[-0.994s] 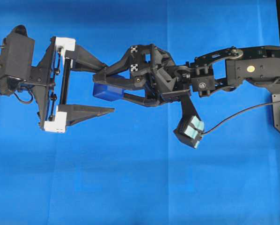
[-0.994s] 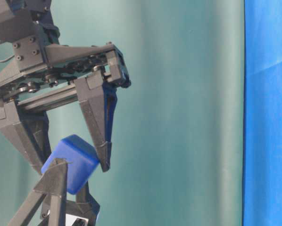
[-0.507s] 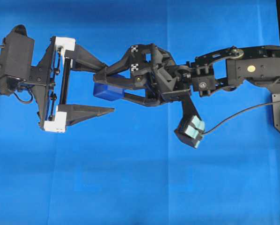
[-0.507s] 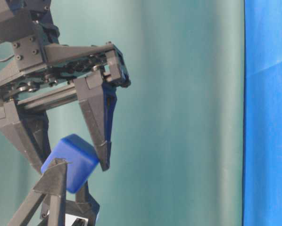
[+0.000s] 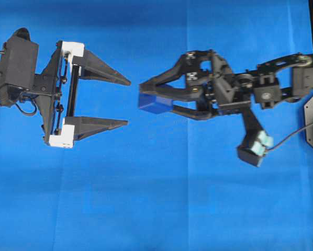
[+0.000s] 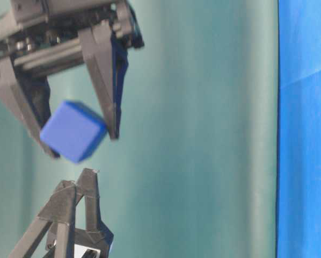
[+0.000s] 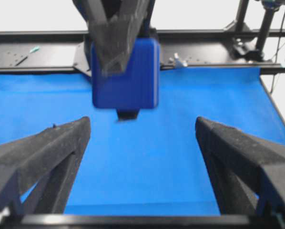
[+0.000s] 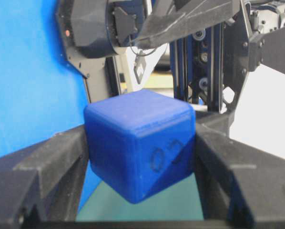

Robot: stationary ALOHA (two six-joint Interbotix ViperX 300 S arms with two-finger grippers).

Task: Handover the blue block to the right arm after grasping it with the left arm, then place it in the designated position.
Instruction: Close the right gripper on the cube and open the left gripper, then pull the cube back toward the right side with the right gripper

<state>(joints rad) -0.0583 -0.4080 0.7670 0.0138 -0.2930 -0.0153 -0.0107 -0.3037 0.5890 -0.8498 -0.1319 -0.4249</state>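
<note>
Right gripper (image 5: 144, 95) clamps the blue block (image 5: 153, 103) above the blue worktop (image 5: 146, 198); left gripper (image 5: 126, 102), jaws spread wide and empty, faces it nearby.

The left arm (image 5: 20, 70) was built in matte black, its end effector (image 5: 126, 102) fitted with two pointed black fingers on a rail capped by white plastic end blocks (image 5: 73, 49). The right arm (image 5: 282, 78) was black throughout, marked with small black-and-white tags (image 5: 190, 77); a pale green-grey casing (image 5: 256, 146) was cabled beneath it.
</note>
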